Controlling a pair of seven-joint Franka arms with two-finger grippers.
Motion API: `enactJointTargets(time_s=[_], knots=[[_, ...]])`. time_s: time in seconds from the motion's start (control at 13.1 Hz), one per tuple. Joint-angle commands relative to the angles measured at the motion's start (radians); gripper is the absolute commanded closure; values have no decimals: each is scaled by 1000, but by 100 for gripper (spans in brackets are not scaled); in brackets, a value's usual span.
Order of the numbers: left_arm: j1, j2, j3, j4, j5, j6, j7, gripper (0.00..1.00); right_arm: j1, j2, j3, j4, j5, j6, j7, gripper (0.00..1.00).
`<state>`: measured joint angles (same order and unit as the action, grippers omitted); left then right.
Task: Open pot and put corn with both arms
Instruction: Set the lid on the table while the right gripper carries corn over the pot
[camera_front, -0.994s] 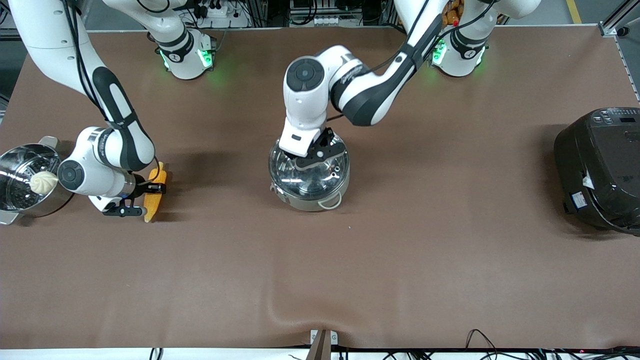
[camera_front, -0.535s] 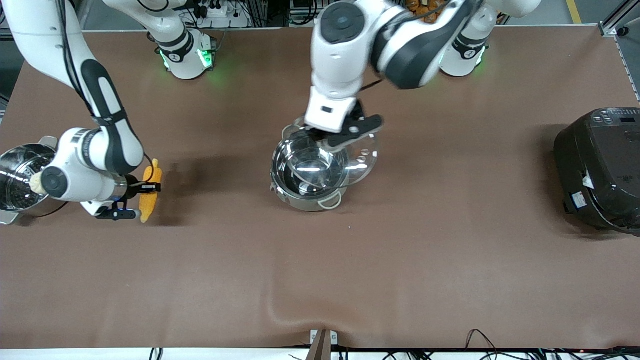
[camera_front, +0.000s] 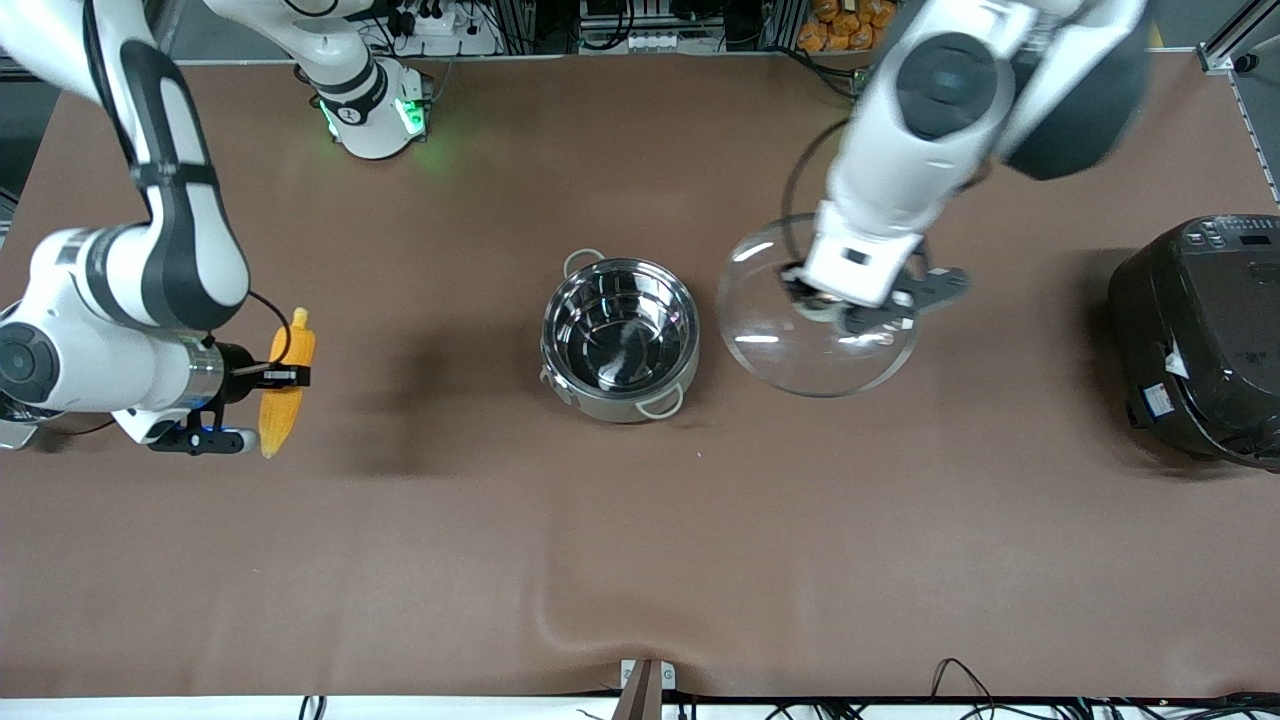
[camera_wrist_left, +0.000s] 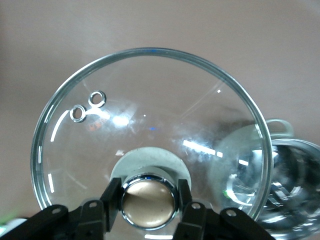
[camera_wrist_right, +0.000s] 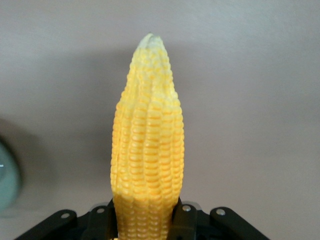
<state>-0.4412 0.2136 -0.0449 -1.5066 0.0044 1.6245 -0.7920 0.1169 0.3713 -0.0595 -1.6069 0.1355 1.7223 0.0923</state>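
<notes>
While the left claw (camera_front: 845, 305) grips the lid (camera_front: 800, 350) aloft beside the pot (camera_front: 620, 340), the right claw (camera_front: 285, 375) holds the corn (camera_front: 283, 395).

The corn (camera_front: 283, 389) was yellow-orange with neat rows of kernels and a pale tip, the pot (camera_front: 620, 340) shiny steel, its lid (camera_front: 800, 345) clear glass with a chrome knob, the table (camera_front: 640, 550) brown, the cooker (camera_front: 1200, 335) black.
</notes>
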Motion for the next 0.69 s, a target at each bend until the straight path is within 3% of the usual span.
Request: enactJointTargets(time_s=[0.0, 0.31, 0.61], knots=[[109, -126, -13, -177, 11, 27, 115, 100, 84, 0, 39, 140, 6, -127, 209, 82], [257, -197, -15, -409, 11, 207, 261, 100, 174, 8, 160, 180, 1, -119, 518, 82], [332, -229, -15, -656, 8, 415, 329, 100, 300, 46, 168, 171, 4, 18, 647, 79]])
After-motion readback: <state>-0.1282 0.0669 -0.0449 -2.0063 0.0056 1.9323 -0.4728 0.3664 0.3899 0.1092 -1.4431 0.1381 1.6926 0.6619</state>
